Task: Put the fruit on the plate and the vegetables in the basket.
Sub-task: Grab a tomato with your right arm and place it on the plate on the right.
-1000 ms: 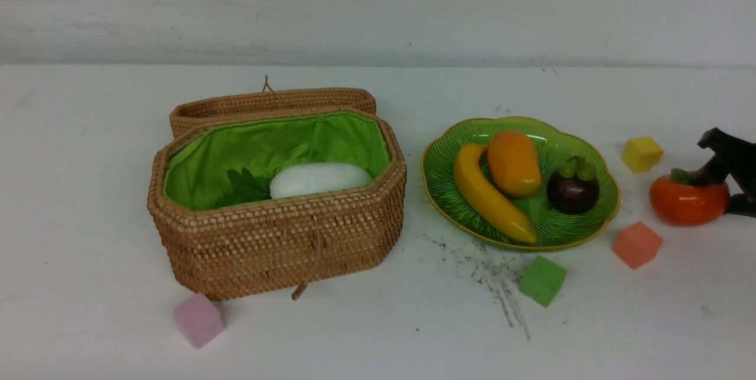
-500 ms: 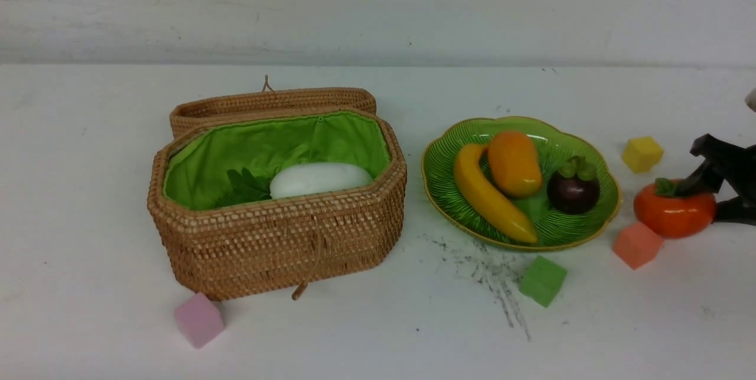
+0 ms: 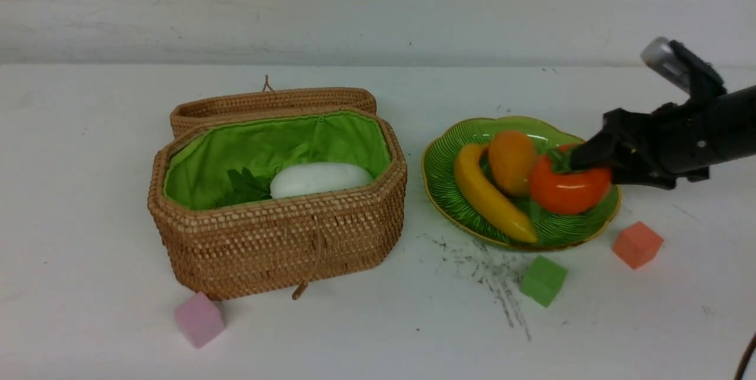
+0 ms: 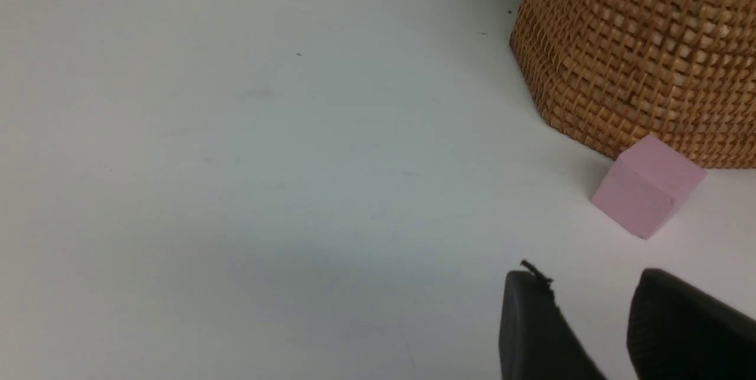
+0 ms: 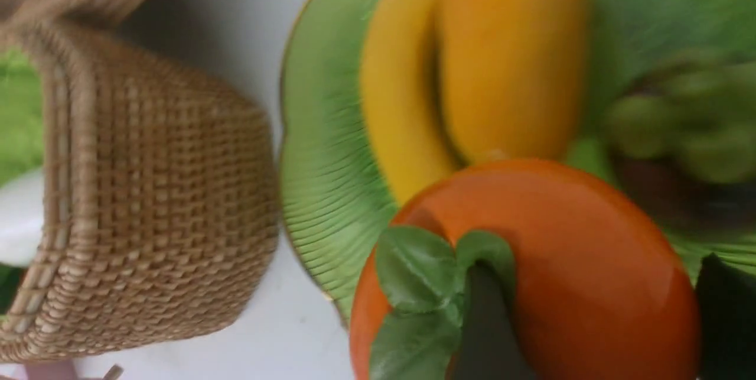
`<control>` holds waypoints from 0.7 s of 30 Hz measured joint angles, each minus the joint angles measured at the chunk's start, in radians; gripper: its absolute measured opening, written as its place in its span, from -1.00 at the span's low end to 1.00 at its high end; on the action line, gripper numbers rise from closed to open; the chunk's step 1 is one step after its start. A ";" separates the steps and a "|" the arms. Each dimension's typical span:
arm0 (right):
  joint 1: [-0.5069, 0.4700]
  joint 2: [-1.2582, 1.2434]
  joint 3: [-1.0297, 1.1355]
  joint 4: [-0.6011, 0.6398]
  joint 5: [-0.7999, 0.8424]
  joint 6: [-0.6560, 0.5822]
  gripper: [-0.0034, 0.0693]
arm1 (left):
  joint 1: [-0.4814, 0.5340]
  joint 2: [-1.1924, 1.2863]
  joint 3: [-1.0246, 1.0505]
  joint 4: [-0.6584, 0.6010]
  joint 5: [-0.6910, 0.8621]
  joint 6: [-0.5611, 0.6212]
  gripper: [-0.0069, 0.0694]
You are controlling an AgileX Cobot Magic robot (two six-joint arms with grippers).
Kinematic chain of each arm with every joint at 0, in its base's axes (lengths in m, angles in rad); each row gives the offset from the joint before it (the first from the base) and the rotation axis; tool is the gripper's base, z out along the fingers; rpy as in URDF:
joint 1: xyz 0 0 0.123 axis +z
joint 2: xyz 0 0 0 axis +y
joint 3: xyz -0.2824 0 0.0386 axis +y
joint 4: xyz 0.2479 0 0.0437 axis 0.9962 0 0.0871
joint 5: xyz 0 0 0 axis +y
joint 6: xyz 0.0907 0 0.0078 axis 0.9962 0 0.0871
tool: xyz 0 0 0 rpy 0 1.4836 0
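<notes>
Persimmon is what you hold now in the right gripper: the jaws pinch it from two sides, one dark finger lying next to its green calyx. You carry it over the right part of the plate; whether it already touches the dish you cannot tell. It covers most of the mangosteen, which shows only blurred in the right wrist view. On the plate, left of the persimmon, lie the mango and then the banana, side by side and touching.

Left of the plate stands the basket with green lining, its lid folded back on the far side. Inside you see the white radish with its green leaves; other vegetables are not visible from here.

On the white table lie foam cubes: a green cube just near of the plate, an orange cube to its right, and a pink cube at the basket's near left corner.

Your left gripper appears only in its wrist view, near the pink cube, above the table; its jaws stand a little apart with nothing between them.
</notes>
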 joint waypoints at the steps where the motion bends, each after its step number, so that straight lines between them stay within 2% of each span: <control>1: 0.015 0.014 0.000 0.001 -0.008 -0.001 0.29 | 0.000 0.000 0.000 0.000 0.000 0.000 -0.19; 7: 0.059 0.055 0.000 0.003 -0.067 -0.001 0.29 | 0.000 0.000 0.000 0.000 0.000 0.000 -0.19; 15: 0.061 0.055 0.000 -0.001 -0.111 0.053 0.30 | 0.000 0.000 0.000 0.000 0.000 0.000 -0.19; 18: 0.061 0.055 0.000 -0.003 -0.109 0.061 0.39 | 0.000 0.000 0.000 0.000 0.000 0.000 -0.19; 20: 0.061 0.052 0.000 -0.011 -0.099 0.066 0.65 | 0.000 0.000 0.000 0.000 0.000 0.000 -0.19; 21: 0.061 0.051 0.000 -0.011 -0.099 0.066 0.67 | 0.000 0.000 0.000 0.000 0.000 0.000 -0.19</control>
